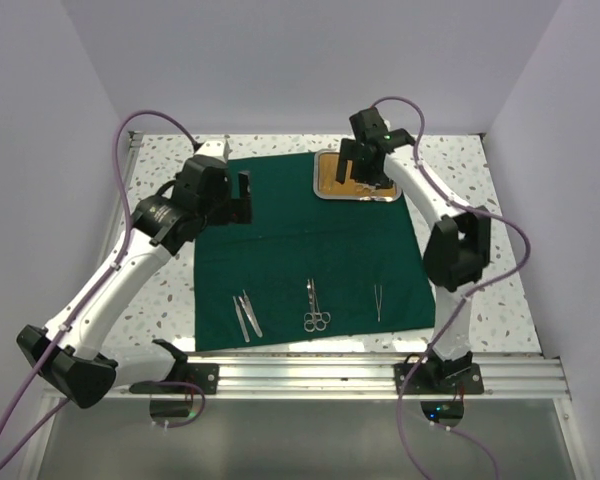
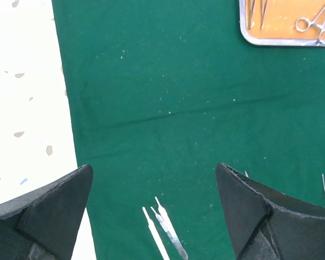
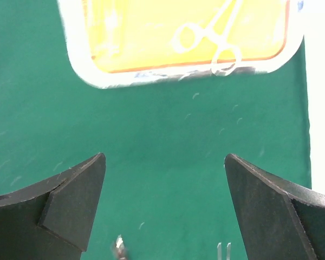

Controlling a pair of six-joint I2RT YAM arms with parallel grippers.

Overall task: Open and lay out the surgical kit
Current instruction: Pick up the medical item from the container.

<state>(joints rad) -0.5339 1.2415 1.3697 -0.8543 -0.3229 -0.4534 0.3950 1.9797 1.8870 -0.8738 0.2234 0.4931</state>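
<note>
Bare cloth (image 1: 310, 240) in the middle gives free passage between the tray (image 3: 168, 77) at the far edge and the near row: forceps (image 1: 246, 316), scissors (image 1: 317, 308), tweezers (image 1: 378, 301), with gaps between them. Right gripper (image 3: 165, 162) hangs by the tray; left gripper (image 2: 154, 170) above the cloth's far left.

Black two-finger right gripper (image 3: 163, 162) spread wide above dark green cloth wrap (image 3: 38, 124), rounded-corner steel tray with yellow-gold lining (image 3: 168, 76) straight ahead, silver ring-handled instrument (image 3: 208, 38) lying inside, thin silver tweezer tips (image 3: 223, 250) just beside one finger.

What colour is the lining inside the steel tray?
The lining is tan-orange; it shows best in the left wrist view.
</note>
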